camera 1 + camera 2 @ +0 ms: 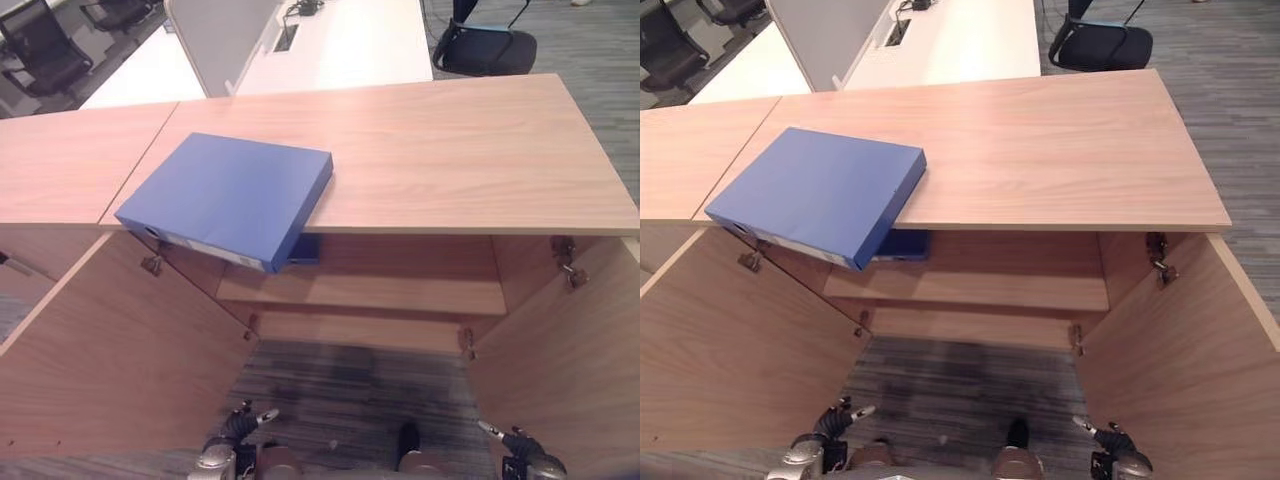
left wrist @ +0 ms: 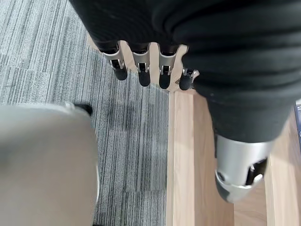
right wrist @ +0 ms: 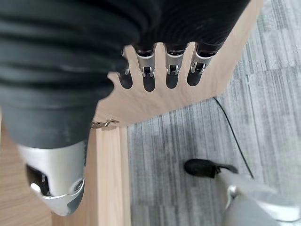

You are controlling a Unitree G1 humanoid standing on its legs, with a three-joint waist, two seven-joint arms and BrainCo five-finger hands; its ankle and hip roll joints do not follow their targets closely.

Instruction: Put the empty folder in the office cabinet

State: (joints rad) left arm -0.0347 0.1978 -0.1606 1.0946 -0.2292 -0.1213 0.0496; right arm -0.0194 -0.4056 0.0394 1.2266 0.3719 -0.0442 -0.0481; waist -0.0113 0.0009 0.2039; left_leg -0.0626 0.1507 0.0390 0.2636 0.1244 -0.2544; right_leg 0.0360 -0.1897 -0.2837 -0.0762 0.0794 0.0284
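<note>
A blue folder (image 1: 225, 195) lies flat on the wooden cabinet top (image 1: 450, 150), towards its left, with one corner hanging over the front edge. Below it the cabinet stands with both doors open, and a shelf (image 1: 380, 292) shows inside. A second blue item (image 1: 306, 250) sits inside on the shelf, just under the folder's overhanging corner. My left hand (image 1: 235, 430) hangs low by the left door, fingers (image 2: 139, 66) straight and holding nothing. My right hand (image 1: 520, 450) hangs low by the right door, its fingers (image 3: 171, 70) straight and empty too. Both hands are well below the folder and apart from it.
The left door (image 1: 110, 350) and right door (image 1: 570, 360) swing out towards me on either side, leaving a strip of grey carpet (image 1: 350, 390) between them. Behind the cabinet are white desks (image 1: 340, 45) and black office chairs (image 1: 485, 45).
</note>
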